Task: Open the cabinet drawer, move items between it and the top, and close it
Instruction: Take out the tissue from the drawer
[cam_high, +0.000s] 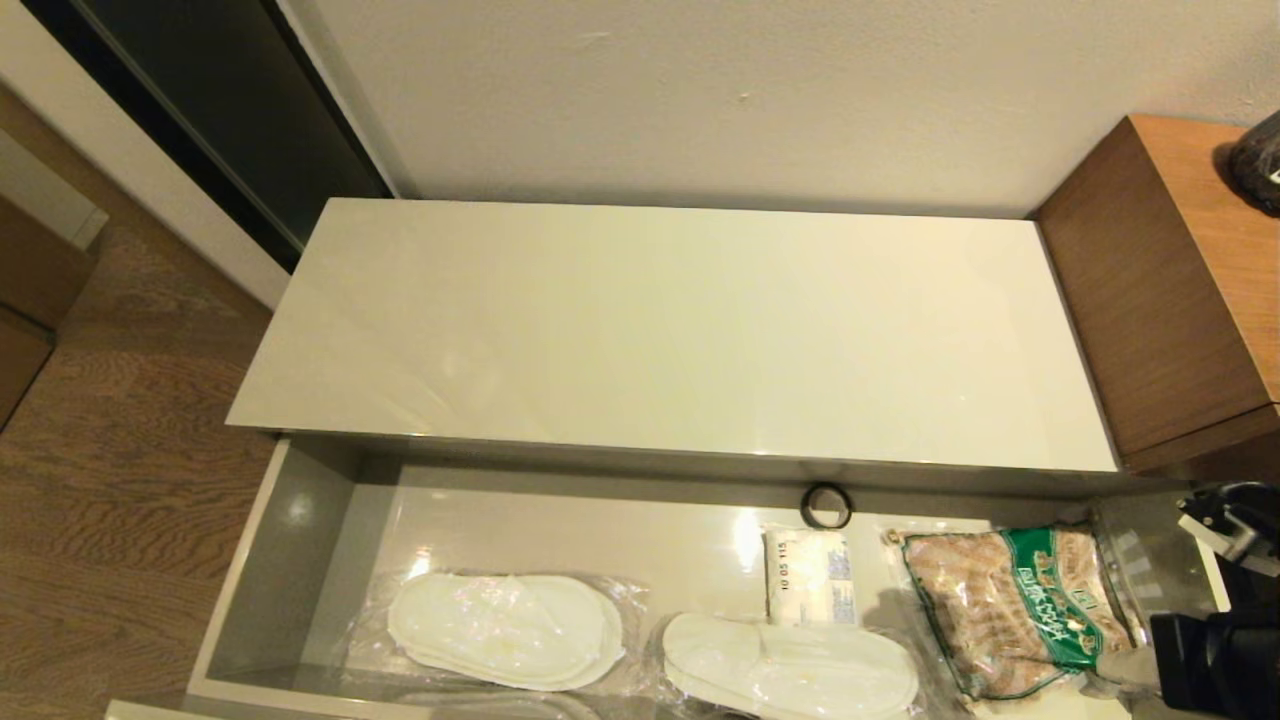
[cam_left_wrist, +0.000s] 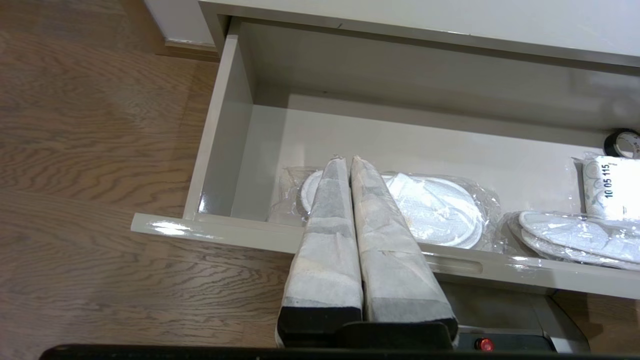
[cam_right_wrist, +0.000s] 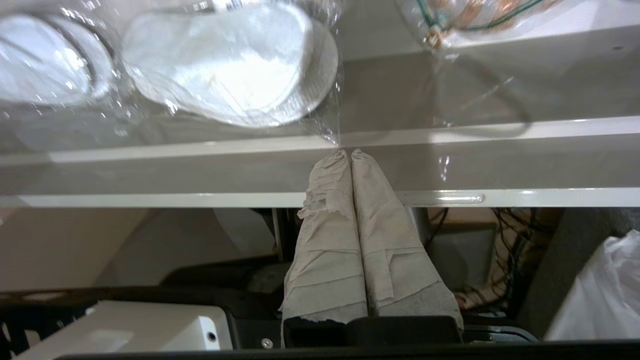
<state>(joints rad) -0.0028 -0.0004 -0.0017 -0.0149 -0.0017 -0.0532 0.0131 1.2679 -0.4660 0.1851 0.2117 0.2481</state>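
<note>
The cabinet drawer (cam_high: 300, 560) stands pulled out under the top (cam_high: 680, 330), which is bare. Inside lie two clear-wrapped pairs of white slippers, one on the left (cam_high: 505, 630) and one in the middle (cam_high: 790, 665), with the tissue pack (cam_high: 810, 575) behind the middle pair. My left gripper (cam_left_wrist: 348, 159) is shut and empty, held over the drawer's front edge (cam_left_wrist: 225, 232) with the left slippers (cam_left_wrist: 440, 210) beyond its tips. My right gripper (cam_right_wrist: 347, 151) is also shut and empty, its tips at the drawer front (cam_right_wrist: 150, 170) near the middle slippers (cam_right_wrist: 225, 65). The right arm (cam_high: 1215, 650) shows at the lower right.
A green-labelled snack bag (cam_high: 1020, 605) lies at the drawer's right end, and a small black ring (cam_high: 826, 506) sits by its back wall. A taller brown wooden unit (cam_high: 1170, 300) adjoins the cabinet on the right. Wooden floor (cam_high: 120, 450) lies to the left.
</note>
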